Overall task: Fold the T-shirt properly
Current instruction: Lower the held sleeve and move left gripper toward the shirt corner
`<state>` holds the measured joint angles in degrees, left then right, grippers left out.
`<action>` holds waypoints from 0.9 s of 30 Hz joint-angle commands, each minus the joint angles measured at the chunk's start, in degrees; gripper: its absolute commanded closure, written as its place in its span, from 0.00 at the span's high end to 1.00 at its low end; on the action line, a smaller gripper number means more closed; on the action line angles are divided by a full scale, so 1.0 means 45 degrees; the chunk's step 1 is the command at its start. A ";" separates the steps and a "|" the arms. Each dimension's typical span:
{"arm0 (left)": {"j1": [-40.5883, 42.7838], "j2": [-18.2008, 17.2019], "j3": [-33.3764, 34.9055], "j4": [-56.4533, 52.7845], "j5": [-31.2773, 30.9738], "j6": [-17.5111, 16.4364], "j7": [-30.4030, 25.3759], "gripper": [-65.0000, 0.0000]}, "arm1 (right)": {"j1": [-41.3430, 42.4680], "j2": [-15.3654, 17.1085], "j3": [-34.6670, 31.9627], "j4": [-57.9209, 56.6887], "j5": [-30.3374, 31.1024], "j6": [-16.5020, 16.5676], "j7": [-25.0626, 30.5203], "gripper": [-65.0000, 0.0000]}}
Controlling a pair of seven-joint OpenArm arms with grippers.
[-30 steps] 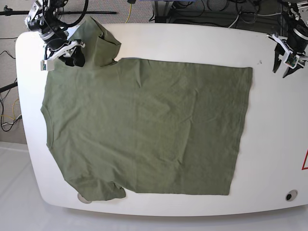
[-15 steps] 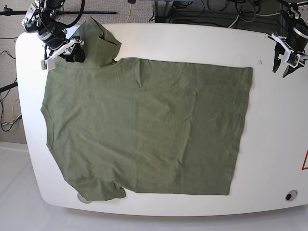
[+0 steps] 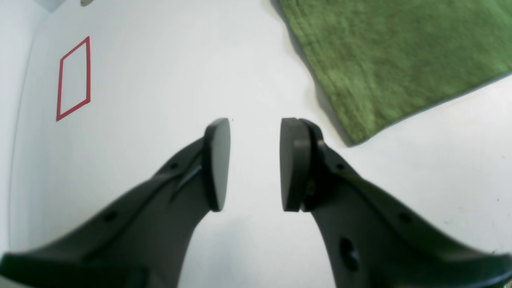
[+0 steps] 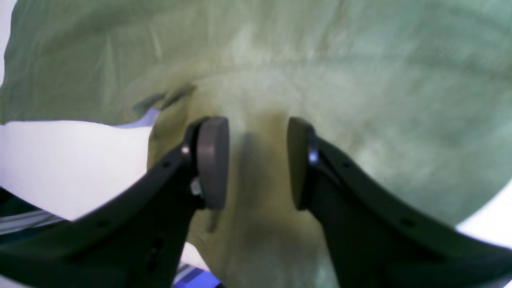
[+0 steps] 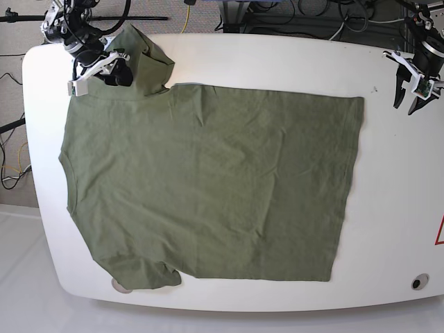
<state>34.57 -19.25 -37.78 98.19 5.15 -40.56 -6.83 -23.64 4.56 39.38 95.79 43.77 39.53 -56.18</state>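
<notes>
Beneath the right gripper (image 4: 258, 162), whose jaws stand apart and empty, lies the T-shirt's (image 5: 208, 184) bunched sleeve (rest spread flat on the bench (image 5: 277, 55)). Left gripper (image 3: 254, 164), jaws parted, hangs beside the hem corner.

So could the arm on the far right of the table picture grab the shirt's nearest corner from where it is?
Probably yes. The left tool stands open above bare table, and the T-shirt corner lies just beside it with nothing between them.
</notes>
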 commanded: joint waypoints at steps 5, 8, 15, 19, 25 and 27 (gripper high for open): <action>-0.0074 -0.0193 -0.0132 0.0186 -0.0226 0.0123 -0.0091 0.29 | 0.0301 -0.0012 0.0196 -0.0766 -0.0561 0.0105 0.1155 0.34; -0.0131 -0.0191 -0.0133 0.0187 -0.0212 0.0123 -0.0050 0.29 | 0.0416 -0.0023 0.0227 -0.0988 -0.1068 0.0105 0.1532 0.34; -0.0094 -0.0166 -0.0089 0.0410 -0.0358 0.0123 0.0025 0.30 | 0.0776 0.0018 0.0567 -0.0777 -0.2064 0.0105 0.1582 0.33; -0.0087 -0.0163 -0.0094 0.0463 -0.0373 0.0123 0.0093 0.30 | 0.0804 0.0031 0.0632 -0.0684 -0.2037 0.0105 0.1373 0.33; -0.0284 -0.0158 0.0203 0.0377 -0.0493 0.0123 0.0128 0.30 | 0.0708 0.0230 0.0624 -0.0658 -0.1820 0.0105 0.1625 0.34; -0.0314 -0.0155 0.0299 0.0384 -0.0527 0.0123 0.0175 0.30 | 0.0696 0.0262 0.0625 -0.0658 -0.1835 0.0105 0.1648 0.34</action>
<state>33.10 -19.27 -36.21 99.04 4.12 -40.38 -4.93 -20.23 4.82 41.93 91.96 35.33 40.10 -49.43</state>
